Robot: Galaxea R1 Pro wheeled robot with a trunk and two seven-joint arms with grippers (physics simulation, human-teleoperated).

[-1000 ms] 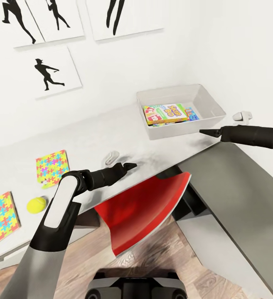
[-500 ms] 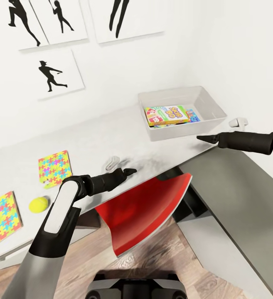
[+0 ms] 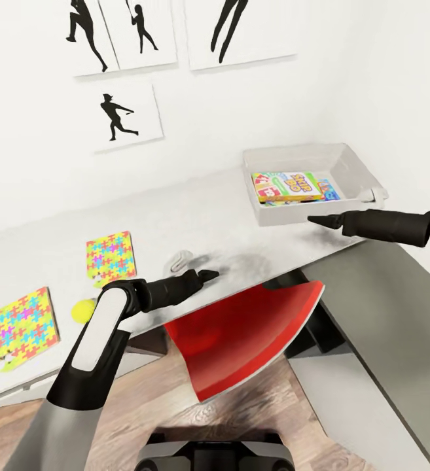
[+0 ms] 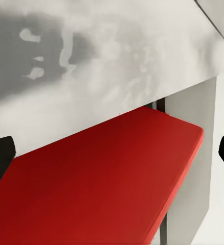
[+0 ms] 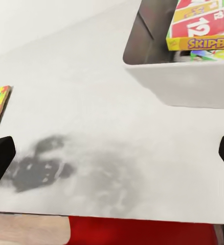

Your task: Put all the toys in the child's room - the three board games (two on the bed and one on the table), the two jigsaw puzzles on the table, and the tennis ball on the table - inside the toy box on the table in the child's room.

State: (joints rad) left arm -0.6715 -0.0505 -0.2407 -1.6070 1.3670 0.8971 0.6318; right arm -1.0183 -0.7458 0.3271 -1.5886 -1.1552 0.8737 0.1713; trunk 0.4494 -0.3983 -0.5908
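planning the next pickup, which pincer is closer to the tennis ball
Left. The left pincer hovers over the table's front edge, a short way from the tennis ball. The right pincer is far off, beside the toy box.

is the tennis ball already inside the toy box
No, the tennis ball lies on the table beside the left arm, far from the toy box.
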